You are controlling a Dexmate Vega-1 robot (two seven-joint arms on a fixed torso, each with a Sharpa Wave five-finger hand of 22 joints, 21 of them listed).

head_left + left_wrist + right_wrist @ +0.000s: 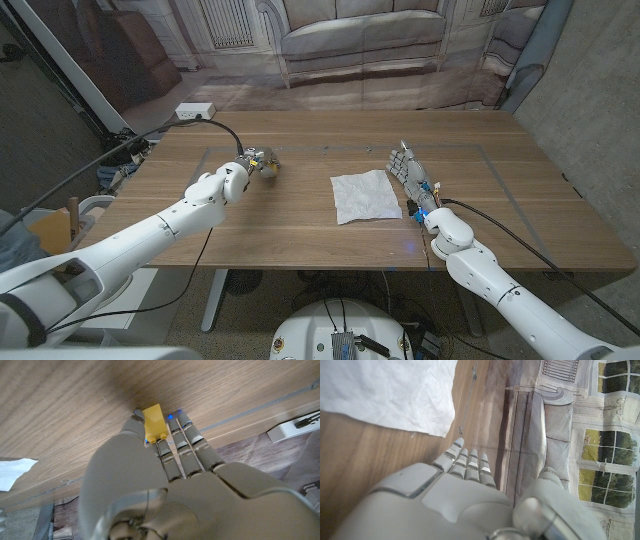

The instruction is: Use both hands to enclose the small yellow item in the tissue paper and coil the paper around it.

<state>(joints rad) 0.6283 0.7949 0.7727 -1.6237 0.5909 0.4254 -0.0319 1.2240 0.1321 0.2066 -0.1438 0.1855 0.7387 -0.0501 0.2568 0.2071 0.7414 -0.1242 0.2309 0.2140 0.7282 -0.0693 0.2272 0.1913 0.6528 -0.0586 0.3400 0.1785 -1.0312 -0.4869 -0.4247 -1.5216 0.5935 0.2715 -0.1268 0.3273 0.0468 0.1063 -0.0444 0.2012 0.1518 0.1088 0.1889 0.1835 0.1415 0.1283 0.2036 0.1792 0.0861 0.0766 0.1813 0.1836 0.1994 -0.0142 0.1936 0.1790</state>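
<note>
Two left-hand fingers point(150, 435) pinch the yellow block point(154, 422); right hand point(412, 172) fingers spread beside the tissue point(365, 195).

Left arm extended across the table, left hand point(262, 163) pinching the yellow block point(154, 422) between thumb and fingers, right hand point(411, 176) open, fingers straight, empty.

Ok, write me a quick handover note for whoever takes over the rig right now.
Left robot hand: pinches the small yellow item between thumb and fingers, at the table's left side, apart from the paper.
Right robot hand: holds nothing, fingers extended, just right of the tissue paper.
Tissue paper: spread flat mid-table, nothing on it.
Done: yellow item gripped.
Left: bring the item onto the paper, fold the paper over it with both hands, coil it around.
</note>
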